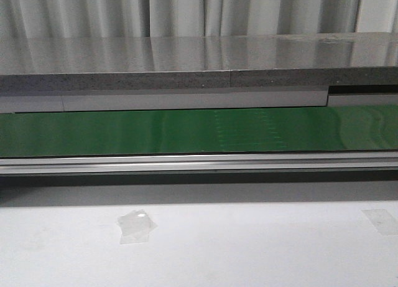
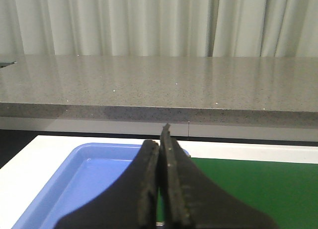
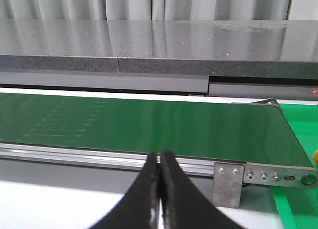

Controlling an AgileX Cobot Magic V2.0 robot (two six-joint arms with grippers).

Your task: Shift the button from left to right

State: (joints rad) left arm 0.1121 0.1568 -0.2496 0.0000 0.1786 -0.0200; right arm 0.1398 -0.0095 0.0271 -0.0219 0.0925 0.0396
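- No legible brand, label or writing in any view.
- Button: not visible in front or left wrist views; only a small orange sliver [image 3: 316,153] shows at the frame edge of the right wrist view, too cut off to identify.
- Left gripper [image 2: 162,139]: black fingers pressed together, nothing between them, above a smooth blue tray [image 2: 94,174].
- Right gripper [image 3: 160,157]: fingers pressed together, empty, near the conveyor's metal rail [image 3: 99,157].
- Green conveyor belt [image 1: 186,131]: flat, glossy, bare across the front view.
- Speckled grey stone counter [image 1: 186,56] behind; white table [image 1: 249,249] carries two clear tape patches [image 1: 137,226].
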